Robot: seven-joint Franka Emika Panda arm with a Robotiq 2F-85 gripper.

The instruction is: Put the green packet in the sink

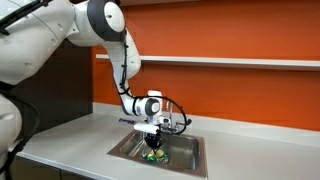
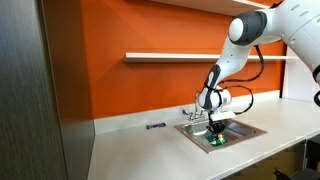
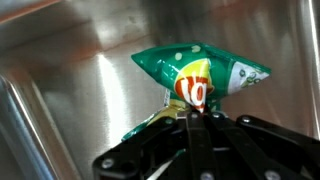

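The claw [image 3: 193, 114] pinches the green packet [image 3: 200, 72] low inside the steel sink [image 3: 70, 70] in the bench [image 1: 60, 142]; only letting go seems left.

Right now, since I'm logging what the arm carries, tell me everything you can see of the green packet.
The green packet is a small glossy foil-like pouch, puffed and crinkled, with white specks and a red, yellow and white logo. The gripper pinches its middle, jaws closed on it. It is low inside the steel sink; whether it touches the bottom cannot be told.
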